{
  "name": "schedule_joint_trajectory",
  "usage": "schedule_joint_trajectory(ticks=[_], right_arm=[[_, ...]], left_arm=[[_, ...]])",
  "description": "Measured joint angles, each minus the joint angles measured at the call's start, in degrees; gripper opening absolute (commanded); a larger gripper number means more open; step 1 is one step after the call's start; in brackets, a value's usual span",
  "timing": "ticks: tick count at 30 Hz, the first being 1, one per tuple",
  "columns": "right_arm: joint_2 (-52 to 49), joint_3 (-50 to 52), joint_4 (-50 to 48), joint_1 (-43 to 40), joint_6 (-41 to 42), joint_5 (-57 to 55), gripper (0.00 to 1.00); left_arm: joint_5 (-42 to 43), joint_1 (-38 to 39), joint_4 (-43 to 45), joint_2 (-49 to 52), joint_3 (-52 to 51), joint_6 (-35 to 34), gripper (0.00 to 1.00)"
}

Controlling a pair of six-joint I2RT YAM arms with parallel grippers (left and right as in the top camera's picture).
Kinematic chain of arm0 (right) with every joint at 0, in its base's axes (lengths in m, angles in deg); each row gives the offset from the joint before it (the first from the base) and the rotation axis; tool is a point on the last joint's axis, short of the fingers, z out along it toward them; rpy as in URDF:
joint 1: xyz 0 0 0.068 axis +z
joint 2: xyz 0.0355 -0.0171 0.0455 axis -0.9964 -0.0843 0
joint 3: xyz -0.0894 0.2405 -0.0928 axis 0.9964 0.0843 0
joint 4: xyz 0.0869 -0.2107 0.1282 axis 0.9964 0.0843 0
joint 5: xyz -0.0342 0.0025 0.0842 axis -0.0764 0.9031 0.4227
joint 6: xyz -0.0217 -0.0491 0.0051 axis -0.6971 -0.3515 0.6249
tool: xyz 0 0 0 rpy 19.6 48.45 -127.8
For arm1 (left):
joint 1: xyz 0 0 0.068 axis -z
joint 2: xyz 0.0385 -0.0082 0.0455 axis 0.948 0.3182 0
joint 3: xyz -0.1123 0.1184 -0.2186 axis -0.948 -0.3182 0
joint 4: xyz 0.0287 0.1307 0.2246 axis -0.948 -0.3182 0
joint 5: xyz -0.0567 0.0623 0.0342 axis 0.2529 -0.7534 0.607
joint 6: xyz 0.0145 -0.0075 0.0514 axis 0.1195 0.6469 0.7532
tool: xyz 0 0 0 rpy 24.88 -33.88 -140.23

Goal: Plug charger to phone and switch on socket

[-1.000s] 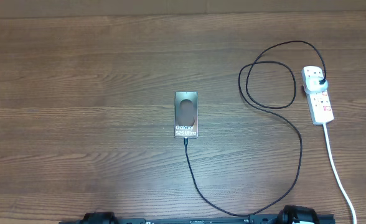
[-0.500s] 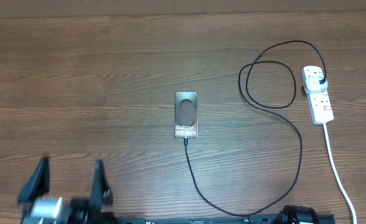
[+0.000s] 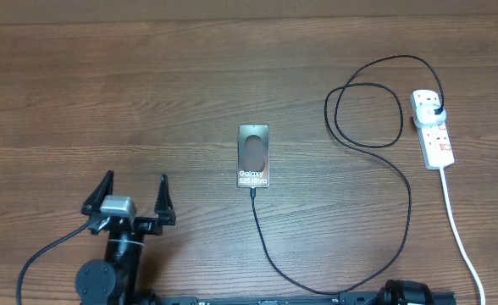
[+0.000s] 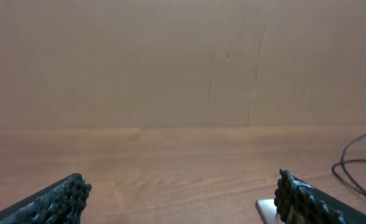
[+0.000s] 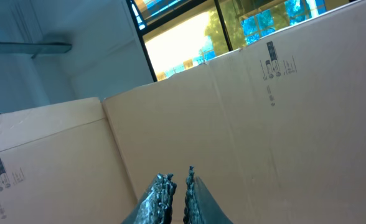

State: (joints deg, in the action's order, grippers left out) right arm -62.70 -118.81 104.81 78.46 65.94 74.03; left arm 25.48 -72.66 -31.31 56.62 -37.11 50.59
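Note:
The phone lies flat mid-table, its "Galaxy" end toward me. The black charger cable runs from the phone's near edge, where its tip touches the phone, curves right, loops, and ends in a white plug seated in the white socket strip at the far right. My left gripper is open and empty, left of and nearer than the phone. In the left wrist view the open fingers frame bare table, with a phone corner by the right finger. My right gripper is shut and empty, pointing up at cardboard.
The strip's white cord runs down toward the front right edge. A cardboard wall stands behind the wooden table. The right arm's base sits at the front edge.
My left arm has come into view from the front left and moved right and forward, fingers open. Phone, cable and socket strip have not moved.

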Motion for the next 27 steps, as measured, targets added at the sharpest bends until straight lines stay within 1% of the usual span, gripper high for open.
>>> schedule_joint_trajectory(ticks=[6, 14, 19, 23, 27], right_arm=[[0.0, 0.0, 0.0, 0.0, 0.0, 0.0, 0.11], [0.0, 0.0, 0.2, 0.0, 0.0, 0.0, 0.11], [0.0, 0.0, 0.4, 0.0, 0.0, 0.0, 0.11], [0.0, 0.0, 0.5, 0.0, 0.0, 0.0, 0.11], [0.0, 0.0, 0.5, 0.0, 0.0, 0.0, 0.11]], left_arm=[[-0.9, 0.0, 3.6, 0.0, -4.0, -0.4, 1.00], [-6.1, 0.0, 3.9, 0.0, -5.4, -2.1, 1.00], [-7.1, 0.0, 4.4, 0.0, -6.2, -2.3, 0.99], [-7.4, 0.0, 6.3, 0.0, -8.8, -2.4, 0.99], [-7.6, 0.0, 5.6, 0.0, -9.7, -2.6, 1.00]])
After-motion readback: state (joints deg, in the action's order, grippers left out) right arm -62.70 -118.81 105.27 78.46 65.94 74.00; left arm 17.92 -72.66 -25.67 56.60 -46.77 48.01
